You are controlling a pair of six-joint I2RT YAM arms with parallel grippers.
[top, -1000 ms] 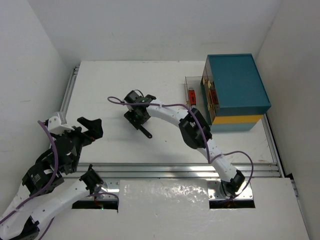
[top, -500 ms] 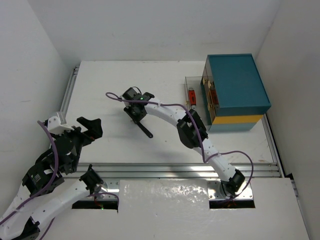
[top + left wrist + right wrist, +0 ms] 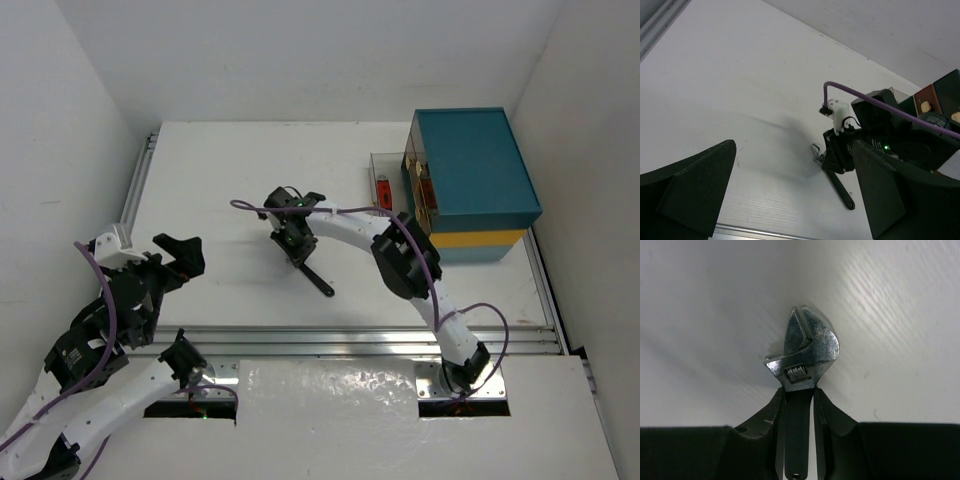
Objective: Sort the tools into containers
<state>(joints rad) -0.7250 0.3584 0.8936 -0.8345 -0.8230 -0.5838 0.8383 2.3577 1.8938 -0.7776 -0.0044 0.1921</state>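
My right gripper is near the middle of the table, shut on the black handle of an adjustable wrench. The handle sticks out toward the near right. In the right wrist view the fingers close in on the handle just below the silver wrench head, close to the white table. The wrench also shows in the left wrist view. My left gripper is open and empty over the table's left side, well apart from the wrench. The teal box stands at the far right.
A clear drawer stands out from the box's left face with a red-handled tool in it. A metal rail runs along the near table edge and another along the left edge. White walls close in the table.
My right gripper has swung toward the near right, and the wrench has moved with it. The left arm has not moved.
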